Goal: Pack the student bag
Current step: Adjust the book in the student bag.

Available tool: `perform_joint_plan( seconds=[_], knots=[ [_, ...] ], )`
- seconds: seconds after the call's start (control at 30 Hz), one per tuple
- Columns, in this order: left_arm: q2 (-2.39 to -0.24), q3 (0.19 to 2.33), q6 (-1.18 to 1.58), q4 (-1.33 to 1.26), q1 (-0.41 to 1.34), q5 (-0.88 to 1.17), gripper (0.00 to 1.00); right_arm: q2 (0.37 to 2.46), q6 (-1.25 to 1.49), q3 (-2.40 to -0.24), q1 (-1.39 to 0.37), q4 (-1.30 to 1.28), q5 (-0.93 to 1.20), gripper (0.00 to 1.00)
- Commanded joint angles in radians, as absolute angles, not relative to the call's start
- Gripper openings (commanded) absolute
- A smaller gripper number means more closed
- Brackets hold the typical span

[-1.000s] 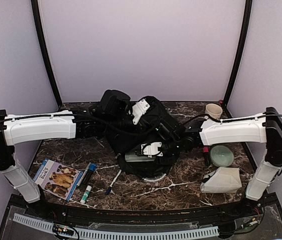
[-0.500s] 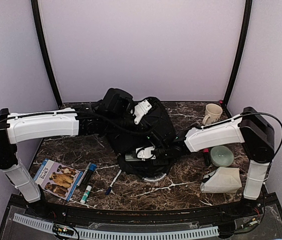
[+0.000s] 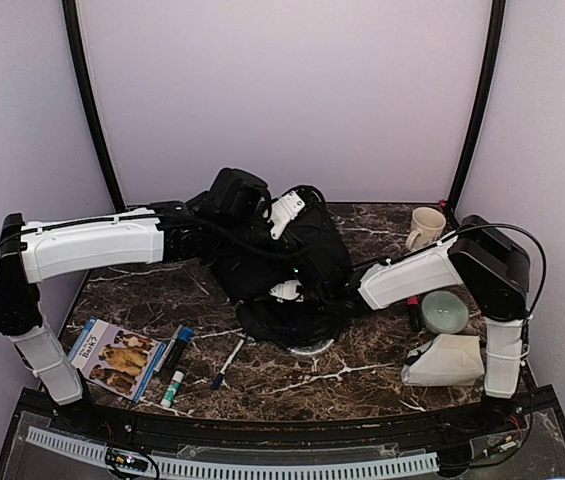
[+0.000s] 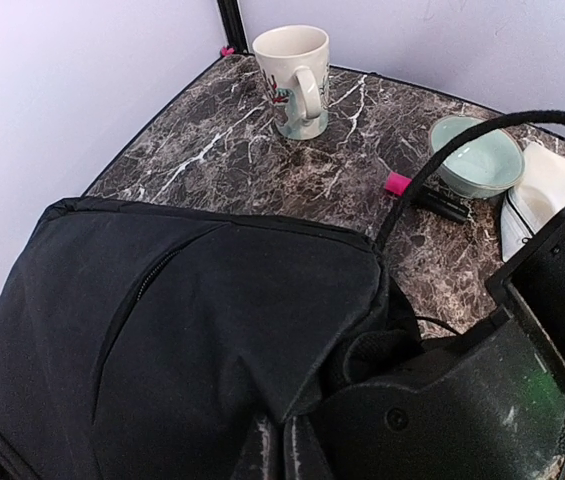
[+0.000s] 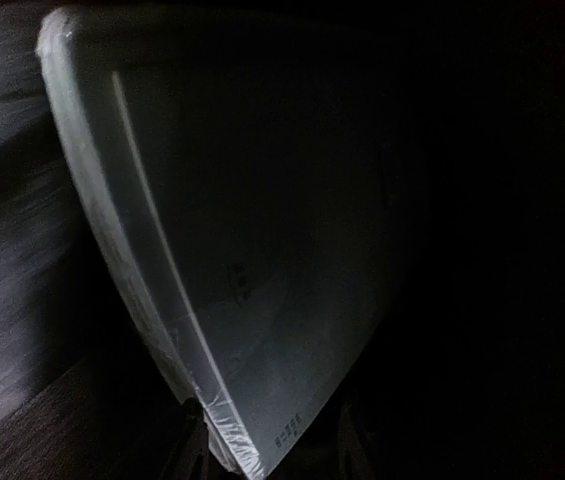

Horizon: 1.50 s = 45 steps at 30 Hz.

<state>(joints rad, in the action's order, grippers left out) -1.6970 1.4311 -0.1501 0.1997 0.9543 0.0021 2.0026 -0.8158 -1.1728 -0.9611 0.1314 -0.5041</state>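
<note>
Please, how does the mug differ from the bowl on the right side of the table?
The mug is cream with a printed picture; the bowl is plain pale green. The mug is tall and narrow with a handle; the bowl is low and wide with none. The mug stands by the far corner; the bowl sits closer to the near edge, beside a pink-capped pen. Both stand upright on the table.

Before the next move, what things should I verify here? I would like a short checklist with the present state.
1. Left tool shut on the student bag fabric: ok.
2. Right tool inside the bag: ok.
3. Right tool's hold on the pale flat item: cannot tell.
4. Mug upright, away from the bag: ok.
5. Book packed: not ok, it lies on the table.
</note>
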Motion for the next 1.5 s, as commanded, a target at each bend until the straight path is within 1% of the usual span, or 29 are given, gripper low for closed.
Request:
perform_joint_plan(
  seconds=[0.0,0.2,0.3,0.4,0.53,0.67,0.8,1.0,1.1,1.17,1.37,1.47],
  knots=[
    [-1.684,1.485,-0.153,0.180,1.012,0.164,0.00,2.064,-0.848,-1.165,-0.923,0.403,-0.614,0.44],
    [-1.676,1.481,-0.156,0.197,1.015,0.150,0.00,2.093,-0.842,-1.164,-0.906,0.496,-0.668,0.43],
    [-1.672,1.477,-0.158,0.197,1.015,0.138,0.00,2.091,-0.837,-1.162,-0.903,0.487,-0.666,0.43],
    [-1.677,1.473,-0.158,0.197,1.015,0.112,0.00,2.066,-0.818,-1.160,-0.916,0.389,-0.609,0.44],
    [-1.689,1.473,-0.150,0.197,1.015,0.043,0.00,1.981,-0.795,-1.094,-0.969,0.215,-0.505,0.51],
    [-1.705,1.461,-0.103,0.183,1.014,-0.061,0.00,1.875,-0.707,-1.052,-1.011,0.060,-0.436,0.54],
    [-1.720,1.440,-0.025,0.163,1.010,-0.113,0.00,1.773,-0.600,-1.048,-1.020,-0.129,-0.269,0.55],
    [-1.729,1.388,0.088,0.103,1.003,-0.071,0.00,1.661,-0.562,-1.006,-1.020,-0.362,-0.008,0.58],
    [-1.738,1.363,0.139,0.090,1.003,-0.063,0.00,1.602,-0.564,-0.955,-1.019,-0.414,0.089,0.58],
    [-1.737,1.339,0.159,0.075,1.003,-0.073,0.00,1.548,-0.565,-0.935,-1.020,-0.445,0.119,0.59],
    [-1.762,1.306,0.194,0.063,1.003,-0.070,0.00,1.479,-0.573,-0.929,-1.020,-0.565,0.181,0.59],
    [-1.799,1.325,0.233,0.113,1.003,-0.074,0.05,1.433,-0.574,-0.928,-1.019,-0.618,0.208,0.59]
  ],
)
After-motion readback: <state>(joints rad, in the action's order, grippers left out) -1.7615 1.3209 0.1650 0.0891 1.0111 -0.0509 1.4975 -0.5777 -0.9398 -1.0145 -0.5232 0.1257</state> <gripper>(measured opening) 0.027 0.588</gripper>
